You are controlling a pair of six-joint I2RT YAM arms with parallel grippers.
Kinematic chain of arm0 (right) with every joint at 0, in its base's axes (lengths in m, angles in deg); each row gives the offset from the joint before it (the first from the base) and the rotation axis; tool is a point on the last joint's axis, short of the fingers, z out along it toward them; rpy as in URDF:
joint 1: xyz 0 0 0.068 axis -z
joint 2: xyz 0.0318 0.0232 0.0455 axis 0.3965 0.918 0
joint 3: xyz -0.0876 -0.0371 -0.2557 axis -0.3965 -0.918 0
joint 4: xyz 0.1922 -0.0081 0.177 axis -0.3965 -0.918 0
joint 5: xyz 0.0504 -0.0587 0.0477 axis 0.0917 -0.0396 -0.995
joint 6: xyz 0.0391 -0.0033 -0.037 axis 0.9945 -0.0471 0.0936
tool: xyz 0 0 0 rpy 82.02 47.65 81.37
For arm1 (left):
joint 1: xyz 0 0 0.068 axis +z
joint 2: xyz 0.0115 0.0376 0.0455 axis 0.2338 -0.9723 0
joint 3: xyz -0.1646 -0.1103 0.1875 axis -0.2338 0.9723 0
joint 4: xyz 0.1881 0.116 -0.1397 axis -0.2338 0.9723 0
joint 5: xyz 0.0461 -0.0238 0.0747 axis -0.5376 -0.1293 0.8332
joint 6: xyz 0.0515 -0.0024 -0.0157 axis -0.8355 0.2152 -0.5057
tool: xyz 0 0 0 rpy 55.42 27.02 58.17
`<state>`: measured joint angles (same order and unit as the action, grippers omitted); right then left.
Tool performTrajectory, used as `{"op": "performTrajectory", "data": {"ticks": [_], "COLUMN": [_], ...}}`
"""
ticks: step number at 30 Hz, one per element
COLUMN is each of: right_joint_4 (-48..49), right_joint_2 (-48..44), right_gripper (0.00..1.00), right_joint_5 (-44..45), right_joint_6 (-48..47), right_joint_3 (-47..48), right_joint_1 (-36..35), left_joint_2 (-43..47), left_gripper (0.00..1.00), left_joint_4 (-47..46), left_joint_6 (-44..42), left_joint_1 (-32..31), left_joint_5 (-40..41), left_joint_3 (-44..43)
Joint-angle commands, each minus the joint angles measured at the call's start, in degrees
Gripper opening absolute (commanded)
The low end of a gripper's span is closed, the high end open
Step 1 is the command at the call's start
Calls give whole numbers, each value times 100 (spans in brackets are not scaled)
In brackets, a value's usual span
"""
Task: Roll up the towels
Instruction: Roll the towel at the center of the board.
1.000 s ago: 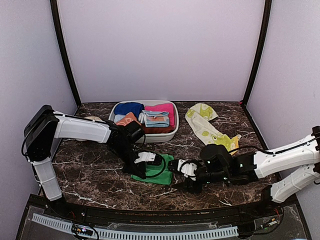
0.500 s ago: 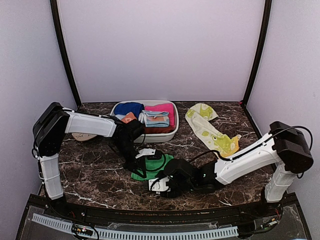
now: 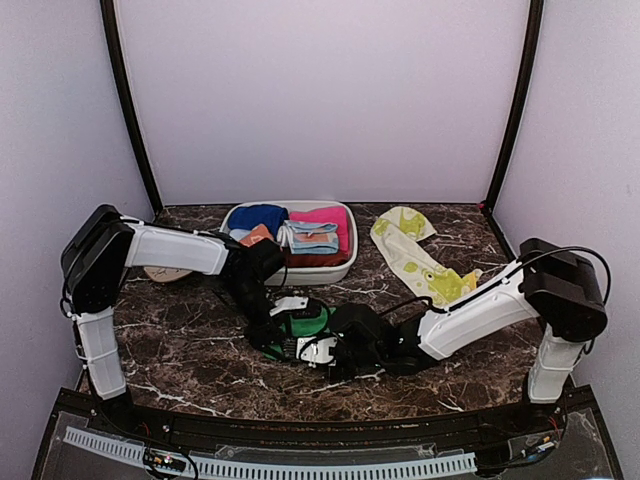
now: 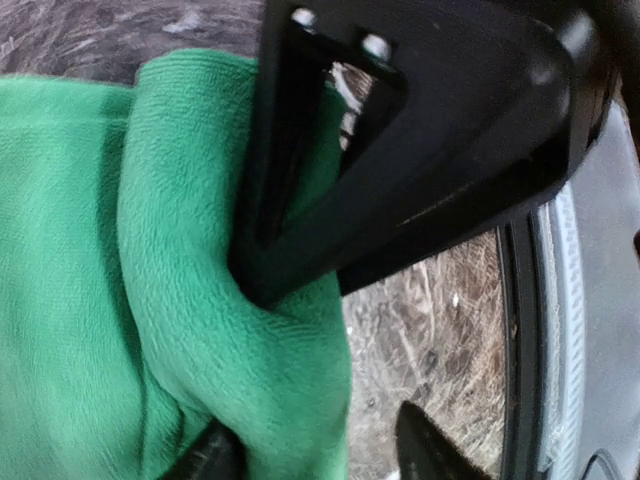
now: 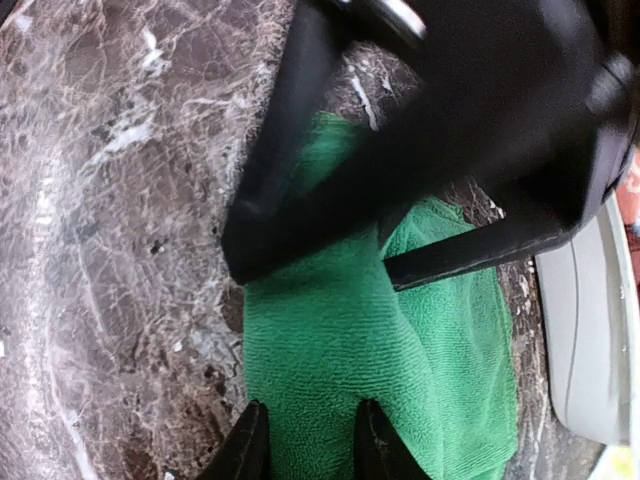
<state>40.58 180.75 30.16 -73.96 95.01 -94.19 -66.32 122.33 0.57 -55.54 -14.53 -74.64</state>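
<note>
The green towel lies bunched on the dark marble worktop, near the front and about midway across, close in front of the white tub. Both my pincers meet on it. My left pincer has its fingers apart astride a thick fold of the cloth: one tip is against the green, and the other stands clear of it, with bare marble showing between. My right pincer reaches in from the other side, its fingers a narrow way apart and green cloth filling the gap; whether they pinch it I cannot tell. Each pincer stands in the other's way, a big black shape across the upper half of either wrist view, and the right one's tip presses into the fold. The tub holds folded cloths in blue, pink, orange and pale blue. Right of the tub, well apart from the green one, the cream towel with yellow-green shapes lies stretched out unrolled, my right forearm just beside its near end. A tan round thing shows partly under my left arm.
</note>
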Motion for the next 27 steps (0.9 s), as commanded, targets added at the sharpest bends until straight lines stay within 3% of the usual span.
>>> {"op": "performTrajectory", "data": {"ticks": [1,3,11,21,27], "right_joint_4": [53,49,-722,-1880,-2453], "right_joint_2": [170,199,570,1282,1608], "right_gripper": [29,30,27,17,16], "right_joint_5": [-411,-606,-2658,-4925,-5430], "right_joint_6": [959,1219,2711,4072,4092], "right_joint_3": [-258,-312,198,1167,1520], "right_joint_1": [352,469,1293,2298,2486], "left_joint_2": [666,1066,2465,2260,2133], "left_gripper": [60,70,72,69,68], "left_joint_4": [-407,-652,-2007,-1906,-1941], "left_joint_6": [104,63,111,-155,-446], "left_joint_1": [289,346,487,263,5], "left_joint_5": [194,192,560,928,1629], "left_joint_3": [783,1135,2311,1632,1299]}}
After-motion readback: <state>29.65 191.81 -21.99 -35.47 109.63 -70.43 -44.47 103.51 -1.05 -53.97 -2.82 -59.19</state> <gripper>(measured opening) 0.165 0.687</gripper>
